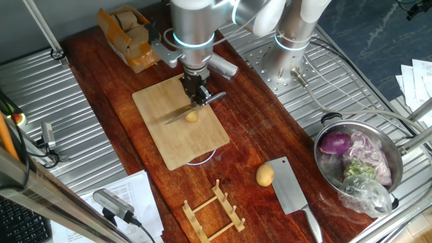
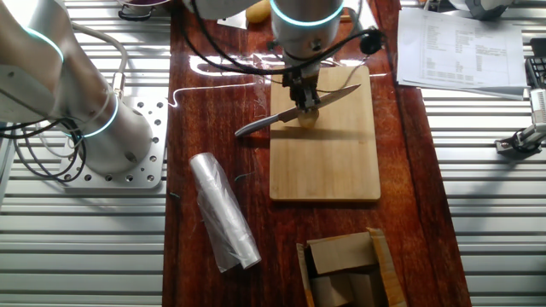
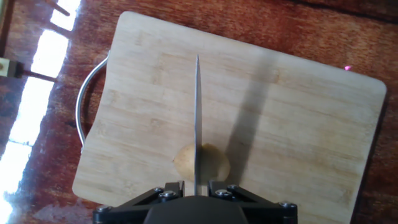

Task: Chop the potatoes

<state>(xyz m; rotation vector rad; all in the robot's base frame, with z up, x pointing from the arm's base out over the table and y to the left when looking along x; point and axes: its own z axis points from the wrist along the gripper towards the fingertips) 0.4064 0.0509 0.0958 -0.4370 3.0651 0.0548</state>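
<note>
On the wooden bench (image 1: 250, 135) lies a pale cutting board (image 1: 179, 128), and the arm's pincer (image 1: 197, 96) stands directly above it, pointing down. The pincer is closed narrow on the blade of a knife (image 2: 299, 109), just ahead of the handle; the hand view shows the blade (image 3: 198, 124) running edge-on straight out from between the two fingers, across the board.

One small yellow-tan potato (image 3: 202, 163) sits on the board directly under the blade, close to the handle end. In the hand view the blade crosses the middle of this potato, with part of it showing on either side of the steel. Whether the edge has entered the potato or only touches its top cannot be told from these views. In the other fixed view the knife lies at a slant, its tip over the board and its handle end reaching past the board's edge.

A second potato (image 1: 264, 175), whole, rests on the bare bench well apart from the board, just beside a broad cleaver (image 1: 291, 191) that lies flat. Near these stands a small wooden rack (image 1: 212, 209).

At the bench's edge, on the ribbed metal surface, a steel bowl (image 1: 324, 145) holds a purple-red onion (image 1: 335, 143) and a clear plastic bag of scraps. A cardboard box (image 1: 128, 34) sits at the far end of the bench. A roll of clear plastic bags (image 2: 223, 211) lies on the bench beside the board in the other fixed view.
</note>
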